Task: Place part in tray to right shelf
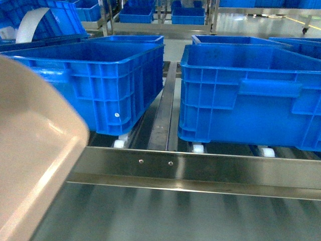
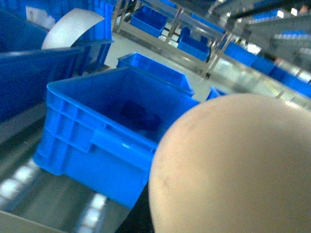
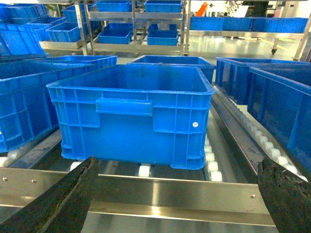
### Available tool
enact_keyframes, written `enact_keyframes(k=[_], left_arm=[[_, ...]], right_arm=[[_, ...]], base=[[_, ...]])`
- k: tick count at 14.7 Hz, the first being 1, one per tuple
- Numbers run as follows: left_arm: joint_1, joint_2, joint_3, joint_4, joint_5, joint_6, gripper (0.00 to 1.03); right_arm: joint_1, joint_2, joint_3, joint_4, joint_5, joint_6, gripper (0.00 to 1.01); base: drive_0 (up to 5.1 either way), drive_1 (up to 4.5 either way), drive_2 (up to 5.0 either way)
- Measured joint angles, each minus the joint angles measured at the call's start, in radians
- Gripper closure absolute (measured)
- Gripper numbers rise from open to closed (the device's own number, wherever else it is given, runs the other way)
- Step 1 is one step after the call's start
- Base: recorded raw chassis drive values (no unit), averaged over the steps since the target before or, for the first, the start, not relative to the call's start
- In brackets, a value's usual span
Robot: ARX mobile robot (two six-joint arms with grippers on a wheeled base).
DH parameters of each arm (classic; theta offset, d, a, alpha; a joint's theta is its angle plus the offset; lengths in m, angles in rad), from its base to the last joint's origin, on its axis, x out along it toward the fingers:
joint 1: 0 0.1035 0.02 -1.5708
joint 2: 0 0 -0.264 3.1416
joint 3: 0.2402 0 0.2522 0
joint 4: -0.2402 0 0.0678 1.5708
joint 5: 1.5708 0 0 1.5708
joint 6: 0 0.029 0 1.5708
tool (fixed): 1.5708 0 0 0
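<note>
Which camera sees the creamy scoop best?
The head view: the tray shows its curved side and raised edge at the left. The left wrist view shows only a blurry rounded bulge. The right wrist view doesn't show it.

From the head camera we looked forward and slightly down at the right shelf, its steel front rail close below us and two blue crates just behind; the beige tray crowded the lower left corner. Our left wrist camera sat almost against the tray, tilted, looking past it at the left crate. Our right wrist camera faced the shelf rail squarely and low, framed between its dark fingers, sharing the left crate with the head view.
</note>
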Motion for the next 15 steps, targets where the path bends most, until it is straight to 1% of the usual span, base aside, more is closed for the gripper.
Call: enact_keyframes(k=[1,2,3,5,6,11,12,14,15], left_arm=[[0.069,-0.153,-0.228,0.084,0.066,0.403,0.91],[0.063,-0.212,-0.309,0.090,0.074,0.429,0.91],[0.060,-0.250,-0.342,0.091,0.077,0.431,0.91],[0.060,-0.266,-0.355,0.090,0.077,0.433,0.91],[0.060,-0.276,-0.363,0.090,0.076,0.433,0.91],[0.063,-0.322,-0.397,0.079,0.076,0.433,0.91],[0.063,-0.332,-0.403,0.074,0.076,0.433,0.91],[0.062,-0.357,-0.422,0.065,0.077,0.433,0.91],[0.062,-0.381,-0.439,0.054,0.076,0.433,0.91]], right_arm=[[0.000,0.000,0.000,0.000,0.000,0.000,0.03],[0.000,-0.013,0.000,-0.025,0.000,0.000,0.17],[0.000,-0.031,0.000,-0.036,0.000,0.000,0.28],[0.000,-0.042,0.000,-0.043,0.000,0.000,0.35],[0.000,-0.044,0.000,-0.046,0.000,0.000,0.37],[0.000,-0.064,0.000,-0.073,0.000,0.000,0.55],[0.000,-0.069,0.000,-0.084,0.000,0.000,0.57],[0.000,-0.140,0.001,-0.195,0.000,0.000,0.66],[0.000,-0.214,0.001,-0.248,0.001,0.000,0.76]], base=[[0.0,0.00,0.0],[0.0,0.00,0.0],[0.0,0.00,0.0],[0.0,0.00,0.0],[0.0,0.00,0.0],[0.0,0.00,0.0],[0.0,0.00,0.0],[0.0,0.00,0.0],[0.0,0.00,0.0]])
